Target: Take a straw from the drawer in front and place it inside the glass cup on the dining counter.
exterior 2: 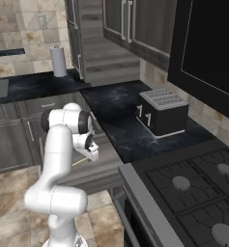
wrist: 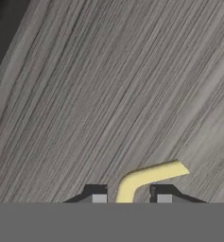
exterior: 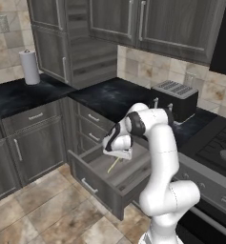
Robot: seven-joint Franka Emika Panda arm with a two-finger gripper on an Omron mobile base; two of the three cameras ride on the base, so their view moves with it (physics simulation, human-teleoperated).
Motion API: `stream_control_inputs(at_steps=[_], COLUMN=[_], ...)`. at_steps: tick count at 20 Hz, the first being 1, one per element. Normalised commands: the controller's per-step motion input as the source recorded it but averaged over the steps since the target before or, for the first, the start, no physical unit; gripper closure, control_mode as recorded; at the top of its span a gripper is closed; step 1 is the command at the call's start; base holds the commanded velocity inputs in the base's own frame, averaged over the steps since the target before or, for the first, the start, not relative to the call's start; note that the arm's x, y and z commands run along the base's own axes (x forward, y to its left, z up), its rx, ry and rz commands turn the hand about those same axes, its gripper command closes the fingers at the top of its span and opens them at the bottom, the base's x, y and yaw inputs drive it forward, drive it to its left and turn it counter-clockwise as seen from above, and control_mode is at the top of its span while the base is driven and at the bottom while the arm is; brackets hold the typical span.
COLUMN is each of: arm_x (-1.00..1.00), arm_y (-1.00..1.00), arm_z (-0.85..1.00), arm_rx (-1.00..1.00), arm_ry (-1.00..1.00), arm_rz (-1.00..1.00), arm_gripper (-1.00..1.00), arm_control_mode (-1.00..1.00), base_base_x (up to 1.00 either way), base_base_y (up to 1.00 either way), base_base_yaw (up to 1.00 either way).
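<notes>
Straw (wrist: 149, 176), pale yellow with a bent tip, lies on the floor of the open drawer (exterior: 115, 183) at the hand view's lower middle, between the end effector (wrist: 132, 198) fingertips. You cannot tell yet whether they pinch it; confirm contact on both sides, then lift straight up clear of the drawer walls.

Open drawer (exterior: 115, 185), grey woodgrain floor, with a pale yellow bent straw (wrist: 149, 177) lying on it. Black marbled worktop (exterior: 109, 95) carries a toaster (exterior: 175, 100) near its back edge and a paper-towel roll (exterior: 29, 67).
</notes>
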Motion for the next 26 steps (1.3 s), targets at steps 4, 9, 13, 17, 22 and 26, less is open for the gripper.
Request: stream_control_inputs(at_steps=[4,9,13,17,22,26], arm_x=[0.00,-0.16,-0.32,-0.39,-0.58,-0.58], arm_y=[0.03,0.14,0.30,0.45,0.42,0.17], arm_z=[-0.08,0.26,0.73,0.76,0.74,0.93], arm_rx=[0.00,0.00,0.00,0.00,0.00,0.00], arm_ry=[0.07,0.01,0.00,0.00,-0.06,-0.17], arm_rz=[0.00,0.01,0.06,0.08,0.11,0.10], arm_gripper=[1.00,1.00,1.00,1.00,1.00,1.00], arm_control_mode=[-1.00,-1.00,-1.00,-1.00,-1.00,-1.00], base_base_x=[0.00,0.00,0.00,0.00,0.00,0.00], base_base_y=[0.00,0.00,0.00,0.00,0.00,0.00], base_base_yaw=[0.00,0.00,0.00,0.00,0.00,0.00])
